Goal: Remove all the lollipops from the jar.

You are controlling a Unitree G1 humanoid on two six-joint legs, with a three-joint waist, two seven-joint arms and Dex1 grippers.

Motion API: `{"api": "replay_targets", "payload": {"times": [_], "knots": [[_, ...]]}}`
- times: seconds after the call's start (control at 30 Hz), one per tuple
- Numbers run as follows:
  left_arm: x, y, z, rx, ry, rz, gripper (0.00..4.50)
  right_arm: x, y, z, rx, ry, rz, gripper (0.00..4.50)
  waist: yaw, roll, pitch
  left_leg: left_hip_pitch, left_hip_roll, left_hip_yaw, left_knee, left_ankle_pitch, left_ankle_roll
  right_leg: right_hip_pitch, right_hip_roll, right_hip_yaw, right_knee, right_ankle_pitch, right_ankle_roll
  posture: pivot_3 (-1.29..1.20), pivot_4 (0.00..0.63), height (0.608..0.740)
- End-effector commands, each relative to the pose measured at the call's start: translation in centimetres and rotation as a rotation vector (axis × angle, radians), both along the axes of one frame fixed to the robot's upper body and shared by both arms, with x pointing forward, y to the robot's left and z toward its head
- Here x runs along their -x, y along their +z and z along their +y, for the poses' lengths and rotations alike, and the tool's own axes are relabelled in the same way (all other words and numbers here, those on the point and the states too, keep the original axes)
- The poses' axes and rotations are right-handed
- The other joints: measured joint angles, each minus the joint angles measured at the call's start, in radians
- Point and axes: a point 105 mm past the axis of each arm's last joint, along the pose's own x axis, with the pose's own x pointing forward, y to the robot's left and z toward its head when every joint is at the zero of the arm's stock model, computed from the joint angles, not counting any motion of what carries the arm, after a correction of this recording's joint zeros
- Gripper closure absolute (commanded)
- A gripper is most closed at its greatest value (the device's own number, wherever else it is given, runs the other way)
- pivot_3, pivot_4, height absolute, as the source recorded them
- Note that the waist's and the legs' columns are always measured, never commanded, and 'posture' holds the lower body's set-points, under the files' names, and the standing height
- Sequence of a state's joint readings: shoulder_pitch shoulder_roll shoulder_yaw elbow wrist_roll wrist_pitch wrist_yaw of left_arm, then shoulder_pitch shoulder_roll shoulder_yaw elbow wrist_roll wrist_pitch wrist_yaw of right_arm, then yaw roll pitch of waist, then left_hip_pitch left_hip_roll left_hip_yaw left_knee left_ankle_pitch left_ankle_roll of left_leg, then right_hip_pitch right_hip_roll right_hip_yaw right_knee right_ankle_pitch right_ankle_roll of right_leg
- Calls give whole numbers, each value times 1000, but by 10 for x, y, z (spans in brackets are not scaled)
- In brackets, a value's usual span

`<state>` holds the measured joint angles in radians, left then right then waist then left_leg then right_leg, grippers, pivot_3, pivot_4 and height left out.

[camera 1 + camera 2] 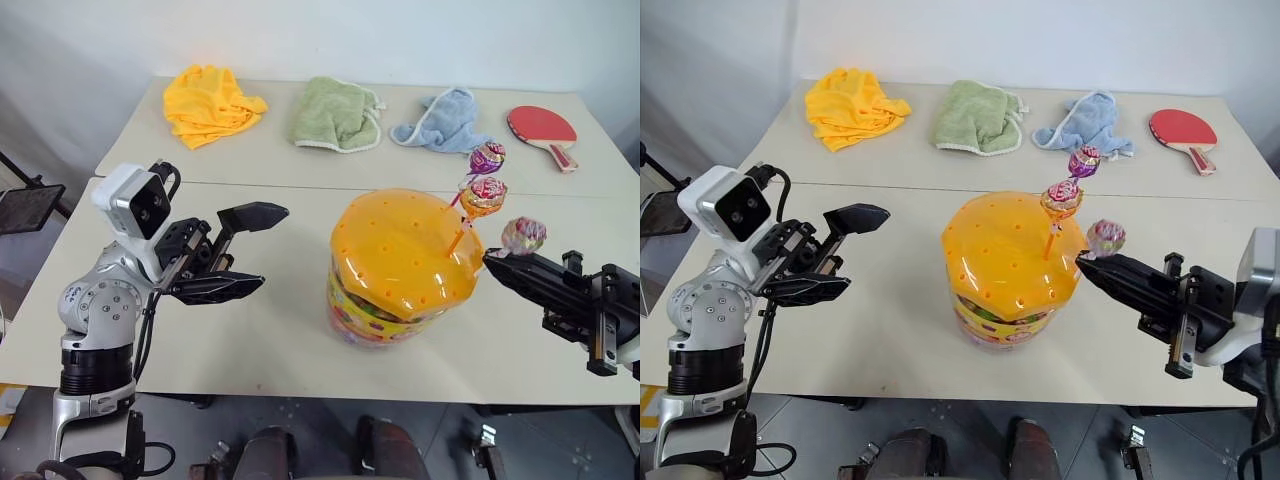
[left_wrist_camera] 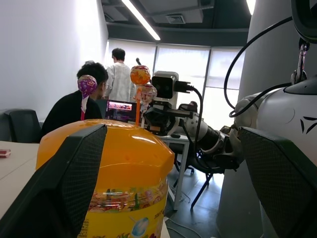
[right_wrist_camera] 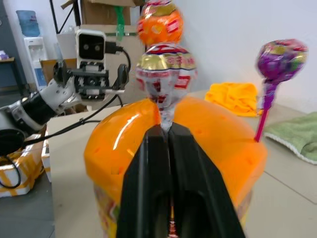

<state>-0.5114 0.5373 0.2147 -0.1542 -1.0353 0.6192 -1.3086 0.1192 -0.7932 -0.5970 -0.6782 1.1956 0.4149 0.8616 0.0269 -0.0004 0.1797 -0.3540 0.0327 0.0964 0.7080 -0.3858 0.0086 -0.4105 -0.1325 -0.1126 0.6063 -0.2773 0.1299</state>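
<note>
Item, step in hand: extraction of pinkish-gold lollipop (image 1: pixel 524 235) from jar (image 1: pixel 400 268). Right gripper (image 1: pixel 494 260) clamped narrow on the stick just under the wrapped head, at roughly 3 o'clock of the lid; right wrist view confirms fingers pressed together with stick between them. Judged best practice: draw out along the stick's own line, away from the lid, without sideways drag, so the stick clears its hole cleanly and the tub stays put. Grip held firm; stick thin, likely to slip or bend under twist.

Left gripper (image 1: pixel 236 255): spread wide, holding nothing, at 9 o'clock of jar, well apart. Judged available for steadying the tub should it shift.

Item, jar: large clear plastic tub, colourful sweets visible through wall, wide domed orange lid dotted with small holes. Placed upright near table centre.

Item, orange-red lollipop (image 1: pixel 484 195): orange stick, planted in lid at about 2 o'clock, leaning outward.

Item, purple lollipop (image 1: pixel 488 157): beyond the orange-red one, also seated in lid, toward 1 o'clock.
</note>
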Motion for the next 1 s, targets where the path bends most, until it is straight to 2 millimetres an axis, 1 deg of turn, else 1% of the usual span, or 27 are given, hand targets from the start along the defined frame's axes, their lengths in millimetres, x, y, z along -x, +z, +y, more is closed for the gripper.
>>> {"api": "replay_targets", "payload": {"times": [0.03,0.13,0.23,0.27,0.3,0.33,0.37,0.4,0.43,0.5,0.6,0.7,0.77,0.87,0.97,1.0], "knots": [[3,11,-8,10,-1,-55,0,6,12,2,-48,28,-36,4469,0,0,0,0,0,0,0,0,0,0,0,0,0,0,0,0,150,740],[3,14,-9,12,-1,-58,0,7,20,-2,-88,20,-37,4469,-1,0,0,0,0,-1,1,0,0,0,0,0,0,0,0,0,150,740],[3,16,-10,-4,10,-89,0,5,38,-28,-162,-90,-57,4469,0,0,0,0,0,-1,0,0,0,0,0,0,0,0,0,0,150,740],[3,15,-11,-13,13,-101,0,6,42,-34,-175,-109,-55,4469,1,0,0,0,0,-1,1,0,0,0,0,0,0,0,0,0,150,740],[2,13,-11,-39,22,-128,0,1,43,-55,-197,-198,-22,4469,2,0,0,0,0,0,1,0,0,0,0,0,0,0,0,0,150,740],[3,10,-11,-68,19,-145,0,-11,31,-90,-165,-381,71,4469,4,0,0,0,0,0,1,0,0,1,0,0,0,0,0,0,150,740],[3,8,-11,-87,16,-156,0,-16,22,-115,-139,-508,142,4469,7,0,0,-1,-1,1,1,0,0,1,0,0,0,0,0,0,150,740],[2,10,-11,-79,18,-145,0,-23,1,-141,-55,-655,240,4469,8,-3,0,-1,-1,2,1,0,1,2,0,0,-1,0,0,0,150,740],[1,12,-11,-68,16,-137,0,-26,-22,-155,72,-749,334,4469,10,-4,-1,-1,-1,2,1,-1,1,2,0,0,-2,0,0,0,150,740],[1,14,-12,-48,18,-131,0,-27,-52,-170,238,-832,462,4469,10,-4,-1,-2,-1,3,1,-1,3,2,0,2,-5,0,0,0,150,740],[2,10,-14,-74,19,-154,0,-25,-88,-177,396,-847,562,4469,-1,-4,-1,-2,-1,5,1,-1,3,1,0,3,-5,0,0,0,150,740],[4,1,-16,-130,7,-177,0,-26,-116,-180,458,-832,599,4469,-7,-4,-1,-1,0,7,0,-1,2,1,1,3,-5,0,0,0,150,740],[4,-1,-16,-142,5,-179,0,-29,-128,-183,505,-831,619,4469,-6,-3,-1,0,0,7,0,-1,2,1,1,3,-5,0,0,0,150,740],[3,4,-17,-128,10,-180,0,-29,-142,-193,541,-862,694,4469,-3,-3,-1,0,0,7,0,-1,2,1,1,4,-5,0,0,0,150,740],[3,7,-17,-118,14,-180,0,-33,-143,-193,550,-855,671,3824,0,-3,-2,-1,0,7,2,-1,2,1,1,4,-5,0,0,0,150,740],[3,7,-18,-115,15,-181,0,-34,-141,-191,560,-839,653,3536,0,-3,-1,-1,0,7,2,-1,2,1,1,4,-5,0,0,0,150,740]]}}
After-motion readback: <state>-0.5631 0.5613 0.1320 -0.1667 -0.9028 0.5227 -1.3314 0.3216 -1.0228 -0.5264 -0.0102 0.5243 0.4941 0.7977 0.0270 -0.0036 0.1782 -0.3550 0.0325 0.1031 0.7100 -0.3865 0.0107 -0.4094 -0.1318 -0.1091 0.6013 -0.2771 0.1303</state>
